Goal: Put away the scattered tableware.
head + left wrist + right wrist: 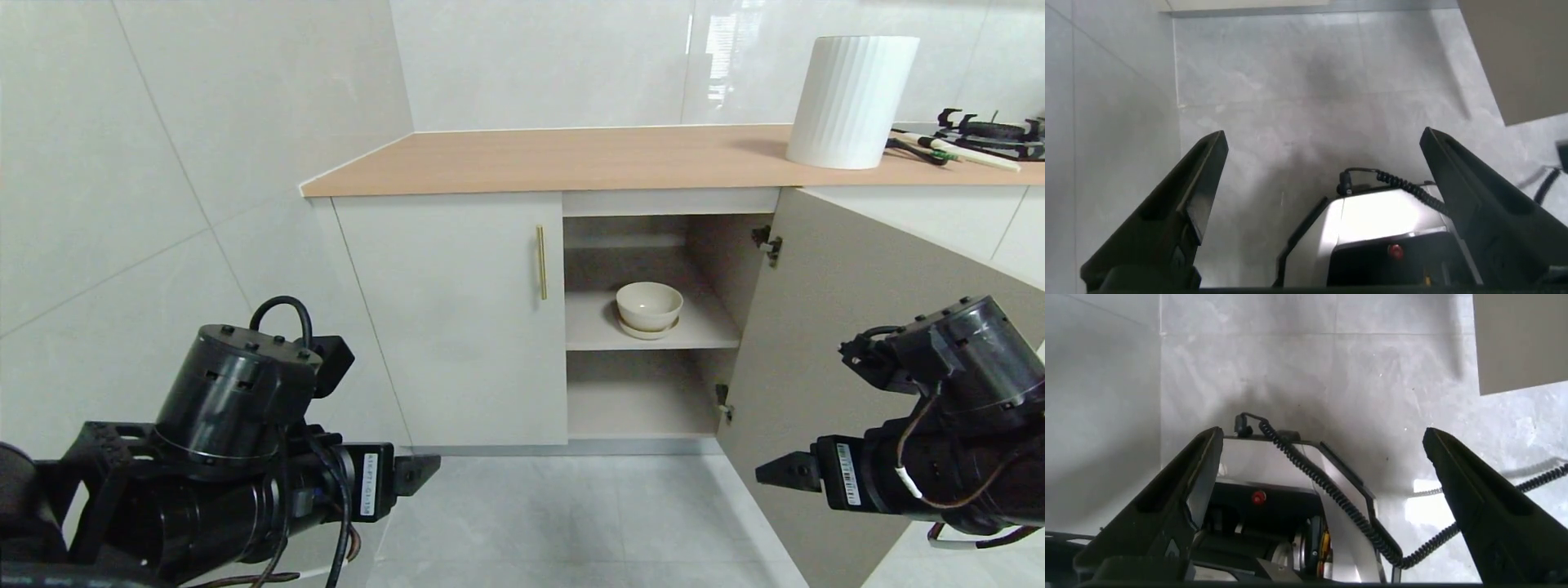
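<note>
kitchen base cabinet (457, 327) has its right door (824, 343) swung open. bowl (649, 305) sits on a plate (645, 332) on the cabinet's middle shelf, so that part looks done. chopstick-like utensils (971, 151) lie on the counter (571, 159) above and right of the cabinet, beside a white ribbed canister (849, 102); probably left to stow. left gripper (1323, 139) and right gripper (1323, 434) hang low in front of the cabinet, fingers spread wide, both empty.

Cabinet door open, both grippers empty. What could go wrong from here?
1. The open door stands right beside the right gripper; swinging that arm could strike it.
2. The bowl sits on a plate near the front of the shelf; stowing more could nudge it off.
3. Reaching the utensils might tip the white container.
</note>
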Tool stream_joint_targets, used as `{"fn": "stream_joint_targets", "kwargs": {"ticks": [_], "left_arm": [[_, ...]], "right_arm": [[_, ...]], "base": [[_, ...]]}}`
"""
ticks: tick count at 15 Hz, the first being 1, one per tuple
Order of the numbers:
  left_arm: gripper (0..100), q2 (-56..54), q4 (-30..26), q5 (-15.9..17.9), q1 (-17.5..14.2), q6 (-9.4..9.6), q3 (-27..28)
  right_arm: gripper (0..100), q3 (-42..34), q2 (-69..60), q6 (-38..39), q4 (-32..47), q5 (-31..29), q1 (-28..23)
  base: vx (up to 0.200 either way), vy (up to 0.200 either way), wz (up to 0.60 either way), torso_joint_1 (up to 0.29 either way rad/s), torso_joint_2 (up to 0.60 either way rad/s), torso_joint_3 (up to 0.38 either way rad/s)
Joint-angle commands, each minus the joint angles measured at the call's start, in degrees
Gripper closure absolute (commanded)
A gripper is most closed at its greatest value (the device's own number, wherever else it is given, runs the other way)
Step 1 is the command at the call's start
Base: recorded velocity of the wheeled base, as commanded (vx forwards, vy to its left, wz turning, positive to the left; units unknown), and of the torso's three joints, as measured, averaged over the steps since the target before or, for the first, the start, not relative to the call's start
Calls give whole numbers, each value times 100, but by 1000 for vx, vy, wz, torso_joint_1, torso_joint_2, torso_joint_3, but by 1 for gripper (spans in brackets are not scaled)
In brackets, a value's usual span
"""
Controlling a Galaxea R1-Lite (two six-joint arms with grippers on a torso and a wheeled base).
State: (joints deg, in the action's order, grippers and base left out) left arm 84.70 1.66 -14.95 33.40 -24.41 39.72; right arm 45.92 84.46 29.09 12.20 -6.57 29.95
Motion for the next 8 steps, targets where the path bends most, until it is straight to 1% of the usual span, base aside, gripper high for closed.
{"fn": "stream_joint_targets", "kwargs": {"ticks": [1, 4, 8], "left_arm": [[0, 29, 1, -44, 0, 6, 1], [0, 38, 1, -44, 0, 15, 1], [0, 38, 1, -44, 0, 15, 1]], "right_arm": [[0, -4, 18, -8, 10, -2, -7], [0, -4, 9, -17, 19, -11, -33], [0, 13, 9, -87, 230, -28, -51]], "base": [[0, 0, 0, 0, 0, 0], [0, -200, 0, -6, 1, 9], [0, -200, 0, 6, 6, 0]]}}
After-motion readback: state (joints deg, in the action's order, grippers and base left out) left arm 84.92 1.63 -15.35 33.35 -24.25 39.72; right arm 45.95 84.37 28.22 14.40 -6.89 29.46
